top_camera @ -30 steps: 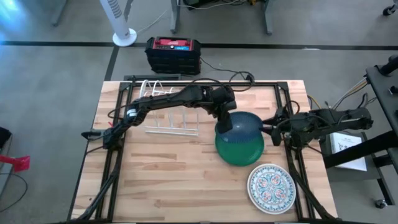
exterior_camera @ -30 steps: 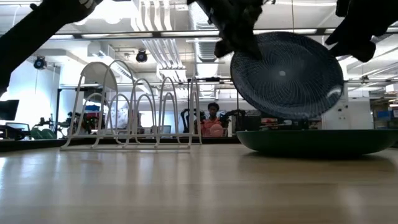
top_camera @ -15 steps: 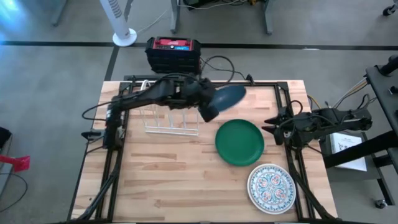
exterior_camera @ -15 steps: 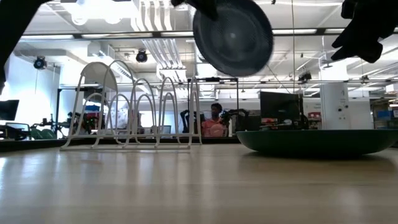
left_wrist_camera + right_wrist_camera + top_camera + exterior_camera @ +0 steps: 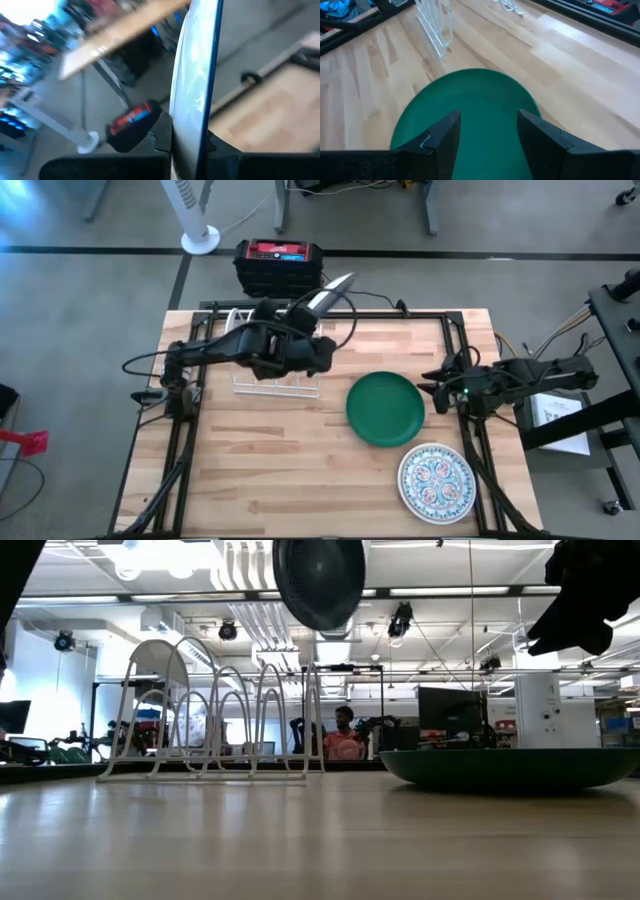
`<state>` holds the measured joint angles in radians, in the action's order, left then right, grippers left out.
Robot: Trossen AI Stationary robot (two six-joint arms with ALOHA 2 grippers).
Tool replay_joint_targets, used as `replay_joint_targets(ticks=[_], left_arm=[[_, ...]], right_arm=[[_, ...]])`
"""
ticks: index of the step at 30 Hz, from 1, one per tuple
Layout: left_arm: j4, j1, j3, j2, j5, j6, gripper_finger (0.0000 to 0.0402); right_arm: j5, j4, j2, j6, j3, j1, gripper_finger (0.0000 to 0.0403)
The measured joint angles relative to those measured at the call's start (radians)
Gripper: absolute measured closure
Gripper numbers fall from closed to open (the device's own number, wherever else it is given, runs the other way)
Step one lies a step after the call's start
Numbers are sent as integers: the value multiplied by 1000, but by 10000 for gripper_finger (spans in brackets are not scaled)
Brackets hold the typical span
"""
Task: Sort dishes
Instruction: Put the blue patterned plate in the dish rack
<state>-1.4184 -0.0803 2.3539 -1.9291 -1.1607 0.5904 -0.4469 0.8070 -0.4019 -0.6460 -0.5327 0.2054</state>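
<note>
My left gripper (image 5: 316,312) is shut on the dark teal-blue plate (image 5: 330,288). It holds the plate high above the white wire rack (image 5: 272,370), near the table's far edge. In the low view the plate (image 5: 320,580) hangs well above the rack (image 5: 215,715). The green plate (image 5: 385,408) lies flat on the table, and the floral plate (image 5: 437,483) lies flat nearer the right corner. My right gripper (image 5: 432,387) is open and hovers at the green plate's right edge. In the right wrist view its fingers (image 5: 442,137) stand over the green plate (image 5: 470,110) without touching it. My left gripper (image 5: 187,142) pinches the teal plate by its rim (image 5: 190,125), with one finger (image 5: 161,136) on each face. The plate (image 5: 196,75) is lifted clear and stands on edge, reaching out beyond the fingers.
A red and black box (image 5: 279,265) sits on the floor past the far edge, with cables near it. A fan base (image 5: 200,238) stands on the floor. Bare wood lies along the near and left parts of the table (image 5: 260,470). People and desks show in the room behind.
My left gripper has carried the teal plate from above the green plate up and toward the far-left, over the rack. The plate has turned from a slanted lie to standing on edge. The green plate is now uncovered.
</note>
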Motion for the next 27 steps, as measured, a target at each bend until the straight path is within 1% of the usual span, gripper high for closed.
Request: replay_joint_targets(ticks=[2, 5, 8, 9, 15, 17, 21, 23, 27], left_arm=[[-8, -19, 0, 1, -53, 34, 396], [-51, -40, 0, 1, -84, 108, 396], [-150, -57, -11, 1, -116, 248, 396], [-157, -61, -20, 1, -121, 289, 396], [-150, -86, -51, 1, -161, 359, 396], [-152, -83, -59, 1, -151, 379, 396], [-152, -90, -105, 0, -140, 467, 396], [-152, -98, -135, 0, -98, 501, 396], [-154, -115, -168, 0, 43, 541, 396]], right_arm=[[0, -29, 0, 0, 15, 0, 217], [0, -67, 0, 5, 30, 0, 217], [1, -83, 0, 13, 38, 0, 217], [1, -84, 0, 13, 38, 0, 217], [2, -83, 0, 16, 43, 0, 217], [2, -83, -1, 16, 43, 0, 217], [2, -83, -1, 16, 43, 0, 217], [3, -83, -1, 17, 43, 0, 217], [4, -83, -1, 17, 45, 0, 217]])
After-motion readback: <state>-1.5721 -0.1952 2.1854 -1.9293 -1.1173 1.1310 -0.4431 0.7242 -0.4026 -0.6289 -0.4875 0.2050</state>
